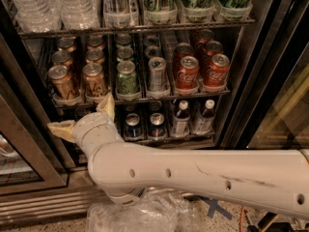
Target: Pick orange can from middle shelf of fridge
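Observation:
The fridge stands open. Its middle shelf holds two lanes of copper-orange cans at the left. The front orange cans are one at the far left and one beside it. To their right stand a green can, a silver can and red Coca-Cola cans. My gripper is open and empty. Its cream fingers are spread just below the shelf's front edge, under the two front orange cans and apart from them. My white arm crosses the lower frame.
Water bottles and tall cans fill the rack above. Blue cans and small bottles stand on the rack below, right of my gripper. A glass door hangs at the left. A clear plastic bag lies on the floor.

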